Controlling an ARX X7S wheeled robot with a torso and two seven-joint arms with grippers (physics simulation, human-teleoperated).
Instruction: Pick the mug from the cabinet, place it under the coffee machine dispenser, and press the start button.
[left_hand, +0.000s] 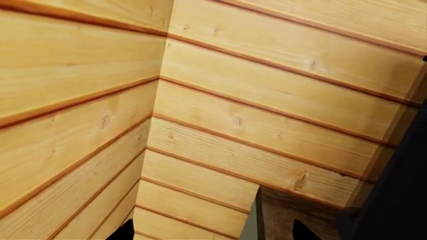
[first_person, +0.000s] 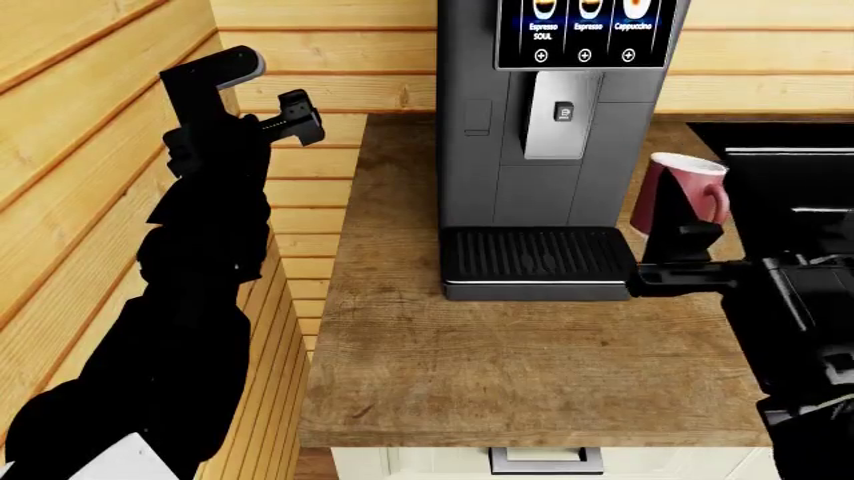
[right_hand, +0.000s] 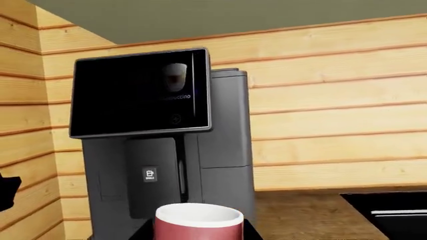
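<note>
Jaws of right gripper (first_person: 683, 232) clamp mug (first_person: 678, 192) upright, rim up.

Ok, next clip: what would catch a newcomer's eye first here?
The tall dark-grey coffee machine dominates the wooden counter, its dispenser hanging over the black drip tray. Just right of the machine, the red-pink mug sits in the right tool. The left tool is raised near the plank wall.

A wooden countertop (first_person: 521, 370) meets pine plank walls (first_person: 80, 150), with a black appliance (first_person: 787, 180) at its far right.
</note>
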